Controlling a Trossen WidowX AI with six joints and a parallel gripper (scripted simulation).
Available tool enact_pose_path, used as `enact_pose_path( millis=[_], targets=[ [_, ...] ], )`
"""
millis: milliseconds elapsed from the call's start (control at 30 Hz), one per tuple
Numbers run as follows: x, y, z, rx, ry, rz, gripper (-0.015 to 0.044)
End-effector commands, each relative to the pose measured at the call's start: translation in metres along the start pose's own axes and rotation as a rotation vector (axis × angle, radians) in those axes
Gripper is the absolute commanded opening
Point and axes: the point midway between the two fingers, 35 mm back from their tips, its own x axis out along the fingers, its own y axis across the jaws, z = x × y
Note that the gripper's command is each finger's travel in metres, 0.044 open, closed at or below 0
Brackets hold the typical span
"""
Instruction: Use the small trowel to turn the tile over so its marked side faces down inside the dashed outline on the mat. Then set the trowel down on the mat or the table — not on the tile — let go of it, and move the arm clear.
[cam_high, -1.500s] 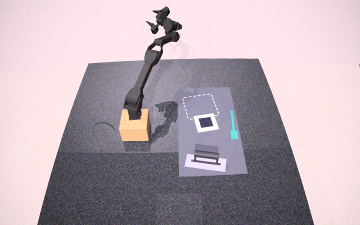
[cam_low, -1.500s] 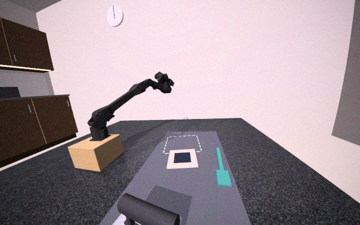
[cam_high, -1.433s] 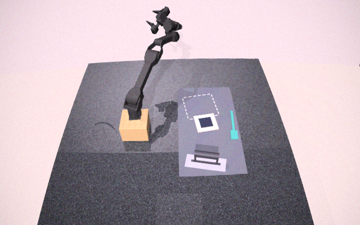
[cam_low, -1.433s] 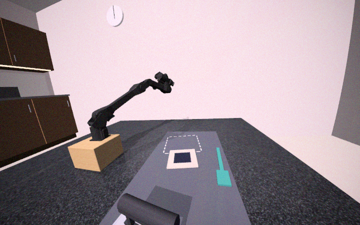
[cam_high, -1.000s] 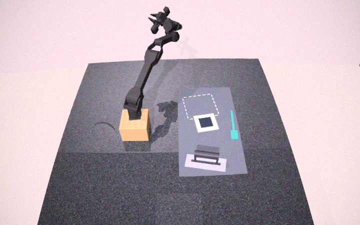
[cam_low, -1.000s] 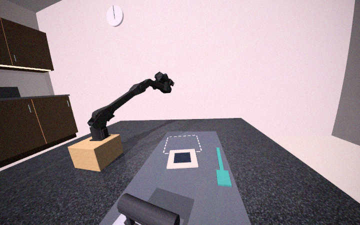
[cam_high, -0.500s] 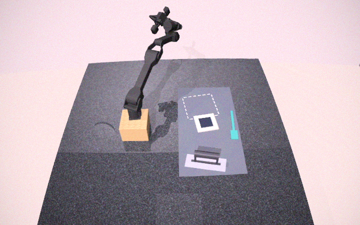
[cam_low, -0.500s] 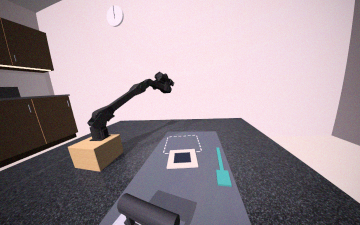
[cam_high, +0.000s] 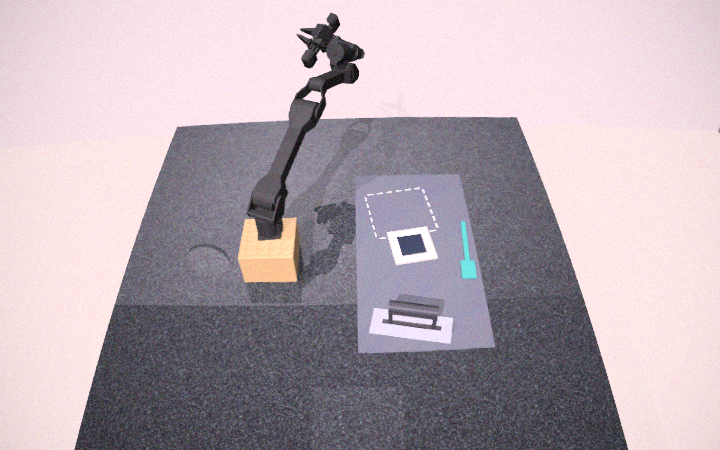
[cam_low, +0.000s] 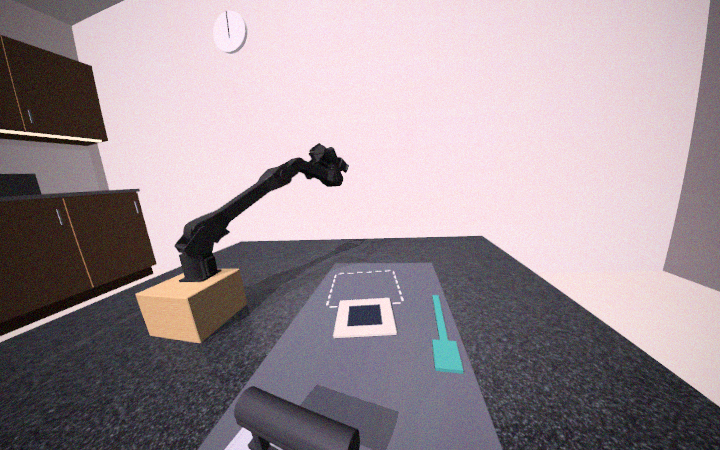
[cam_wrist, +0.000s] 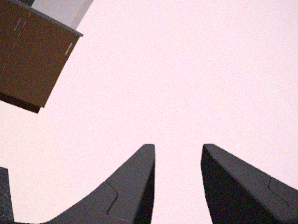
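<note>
The white tile (cam_high: 412, 244) (cam_low: 365, 316) lies flat on the grey mat (cam_high: 424, 289) (cam_low: 382, 366) with its dark square mark facing up. It sits just in front of the dashed outline (cam_high: 395, 189) (cam_low: 363, 272) and overlaps the outline's near edge. The teal trowel (cam_high: 466, 254) (cam_low: 443, 339) lies on the mat to the right of the tile, with its blade toward the front. My gripper (cam_high: 303, 34) (cam_low: 339, 165) (cam_wrist: 177, 153) is raised high above the back of the table, far from both. Its fingers are nearly together with a narrow gap, and nothing is between them.
A dark cylindrical bar on a stand (cam_high: 415, 307) (cam_low: 294, 421) sits on a white pad (cam_high: 382, 326) at the front of the mat. The arm stands on a wooden block (cam_high: 268, 257) (cam_low: 185, 307) left of the mat. Brown cabinets (cam_low: 53, 238) (cam_wrist: 33, 50) line the left wall.
</note>
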Motion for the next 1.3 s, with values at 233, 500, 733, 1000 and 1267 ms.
enact_pose_path(
  millis=[233, 500, 733, 1000, 1267],
  targets=[
    [0.0, 0.0, 0.0, 0.0, 0.0, 0.0, 0.01],
    [0.0, 0.0, 0.0, 0.0, 0.0, 0.0, 0.01],
    [0.0, 0.0, 0.0, 0.0, 0.0, 0.0, 0.0],
    [0.0, 0.0, 0.0, 0.0, 0.0, 0.0, 0.0],
    [0.0, 0.0, 0.0, 0.0, 0.0, 0.0, 0.0126]
  ],
)
